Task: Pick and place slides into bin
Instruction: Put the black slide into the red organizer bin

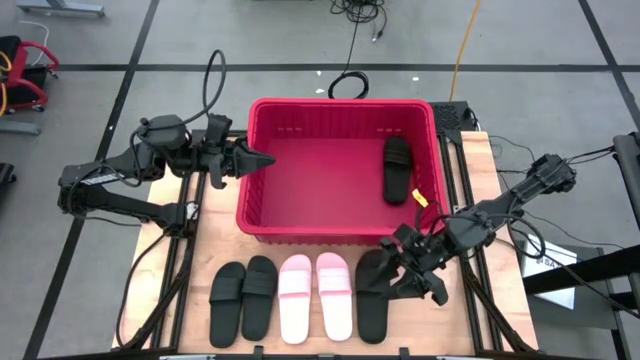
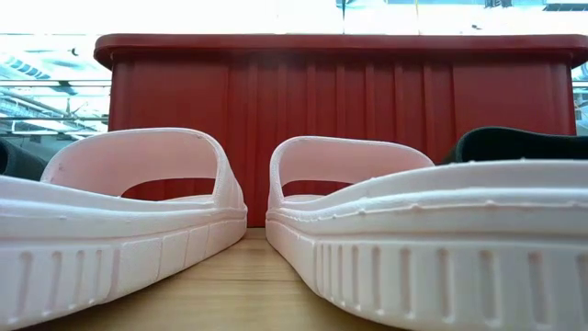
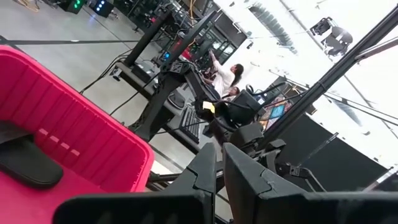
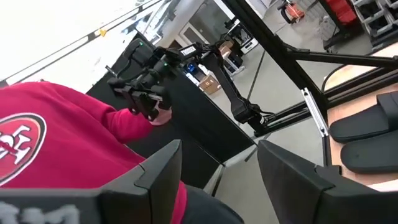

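**Right arm sits beside the end slide of the row**

One matte black slide sandal (image 1: 397, 168) already lies inside the large bright red slotted plastic bin (image 1: 258, 160), near its right wall. Five more wait in a row on the wooden table (image 1: 505, 290) in front of the bin: a black pair (image 1: 243, 297) on the left, two pale pink slides (image 1: 316, 296) in the middle, and a single black slide (image 1: 374, 295) at the right end.

The right gripper (image 1: 412, 272) hovers just beside that last black slide, at its right edge and partly over it, with its jaws apart and nothing between them. The slide's long axis runs from the table's front edge towards the bin, parallel to its neighbours, so the jaws likely need to straddle its width or strap.

The left gripper (image 1: 262, 161) hangs over the bin's left rim, jaws together and empty, well apart from the row. The right arm is clearly nearer.
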`<state>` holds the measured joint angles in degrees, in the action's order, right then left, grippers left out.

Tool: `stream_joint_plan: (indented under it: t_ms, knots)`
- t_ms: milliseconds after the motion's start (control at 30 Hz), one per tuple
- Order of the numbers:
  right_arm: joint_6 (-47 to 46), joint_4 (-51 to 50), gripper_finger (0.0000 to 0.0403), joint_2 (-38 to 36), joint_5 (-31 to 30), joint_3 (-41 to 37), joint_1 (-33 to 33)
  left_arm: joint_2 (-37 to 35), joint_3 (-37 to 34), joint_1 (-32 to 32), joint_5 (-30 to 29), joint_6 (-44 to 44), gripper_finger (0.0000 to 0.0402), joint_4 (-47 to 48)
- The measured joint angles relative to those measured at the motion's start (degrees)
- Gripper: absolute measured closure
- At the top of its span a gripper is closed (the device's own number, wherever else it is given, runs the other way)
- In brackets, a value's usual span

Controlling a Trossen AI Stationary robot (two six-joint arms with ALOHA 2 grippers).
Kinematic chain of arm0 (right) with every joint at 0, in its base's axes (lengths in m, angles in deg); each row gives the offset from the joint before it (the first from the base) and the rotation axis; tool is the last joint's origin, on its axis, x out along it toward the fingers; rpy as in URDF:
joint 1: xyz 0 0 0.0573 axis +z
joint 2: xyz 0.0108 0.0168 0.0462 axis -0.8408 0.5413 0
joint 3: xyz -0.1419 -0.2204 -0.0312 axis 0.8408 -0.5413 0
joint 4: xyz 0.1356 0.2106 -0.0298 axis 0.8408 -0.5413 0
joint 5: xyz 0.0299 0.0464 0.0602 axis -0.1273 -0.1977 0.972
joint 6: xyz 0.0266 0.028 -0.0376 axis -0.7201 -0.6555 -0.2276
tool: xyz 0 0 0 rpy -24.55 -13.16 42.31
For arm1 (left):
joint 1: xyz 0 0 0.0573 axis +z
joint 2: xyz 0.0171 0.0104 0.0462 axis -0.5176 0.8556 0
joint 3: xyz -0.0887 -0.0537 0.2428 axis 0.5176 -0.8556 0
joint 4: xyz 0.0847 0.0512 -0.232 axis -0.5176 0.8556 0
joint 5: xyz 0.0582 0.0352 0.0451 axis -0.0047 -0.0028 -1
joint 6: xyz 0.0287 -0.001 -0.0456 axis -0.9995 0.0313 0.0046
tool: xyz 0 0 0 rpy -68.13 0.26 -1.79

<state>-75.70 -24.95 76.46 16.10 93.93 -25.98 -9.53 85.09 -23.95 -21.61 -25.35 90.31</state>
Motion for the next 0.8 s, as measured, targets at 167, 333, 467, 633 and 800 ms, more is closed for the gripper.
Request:
stream_joint_plan:
  t_ms: [167, 333, 467, 633, 800]
  knots:
    - [1.62, -0.02, 0.0202, -0.04, -0.02, 0.0, 0.0, 0.01, 0.0, 0.0, -0.05, 0.2, 0.0376, -0.61]
    - [0.83, 0.2, 0.0202, -0.04, -0.83, 0.0, 0.0, 0.01, 0.0, -0.02, 2.37, 0.29, 0.0376, -0.79]
    - [1.73, -0.39, 0.0202, 0.03, -1.7, 0.02, 0.13, 0.01, 0.0, -0.02, 3.87, 0.42, 0.0376, -0.79]
    - [-0.4, -1.75, 0.0202, 0.97, -6.87, 0.03, 1.35, 0.01, -0.02, -0.02, 6.46, -0.02, 0.0376, -0.79]
    - [1.13, -4.68, 0.0202, 3.37, -12.33, 3.35, 3.44, 0.01, -0.04, -0.06, 8.2, -0.28, 0.0376, -0.76]
